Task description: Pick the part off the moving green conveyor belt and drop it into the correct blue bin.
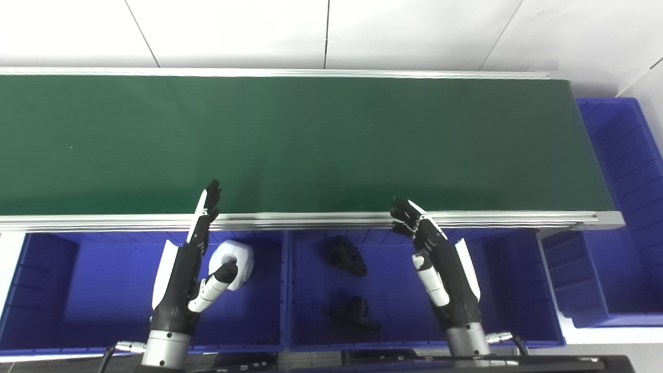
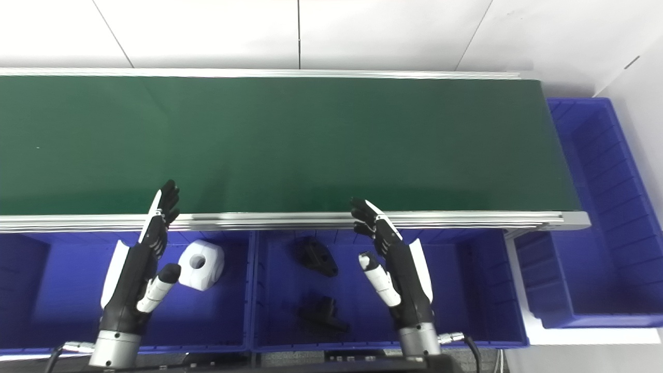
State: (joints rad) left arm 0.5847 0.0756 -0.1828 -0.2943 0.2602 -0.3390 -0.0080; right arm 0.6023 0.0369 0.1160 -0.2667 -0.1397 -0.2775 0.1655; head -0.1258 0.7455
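Observation:
The green conveyor belt (image 1: 290,140) runs across the picture and carries no part. My left hand (image 1: 191,264) is open and empty, held over the left blue bin (image 1: 77,290), fingertips reaching the belt's near rail. A white part (image 1: 235,261) lies in that bin beside the hand's thumb. My right hand (image 1: 440,264) is open and empty over the middle blue bin (image 1: 393,290), fingertips at the rail. Two black parts lie in that bin, one (image 1: 346,256) nearer the belt and one (image 1: 355,312) nearer me.
A third blue bin (image 1: 627,207) stands at the belt's right end. The aluminium rail (image 1: 321,220) edges the belt on my side. A white wall with tile seams lies behind the belt.

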